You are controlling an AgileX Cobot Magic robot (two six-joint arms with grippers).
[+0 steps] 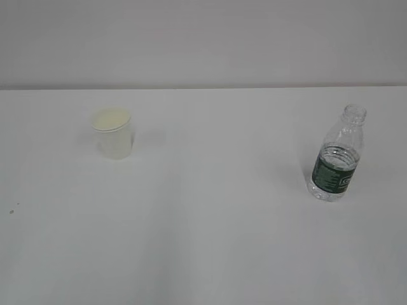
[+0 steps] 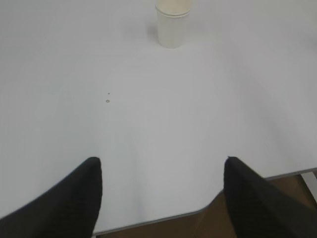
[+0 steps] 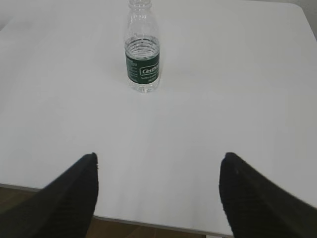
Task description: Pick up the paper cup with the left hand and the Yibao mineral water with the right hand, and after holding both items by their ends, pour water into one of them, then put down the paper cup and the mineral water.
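Waiting at the approach step, the left hand (image 2: pixel 159 191) gapes wide and empty, the paper cup (image 2: pixel 172 24) far ahead; the right hand (image 3: pixel 157 191) likewise, the Yibao mineral water (image 3: pixel 142 49) far ahead on the tabletop (image 1: pixel 210 210); each must advance and straddle its target.

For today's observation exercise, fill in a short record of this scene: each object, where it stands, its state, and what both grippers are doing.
paper cup: upright, left side of the white table, untouched
Yibao mineral water: upright, right side, uncapped, water up to about the label's top
left hand: open, empty, short of the cup
right hand: open, empty, short of the bottle
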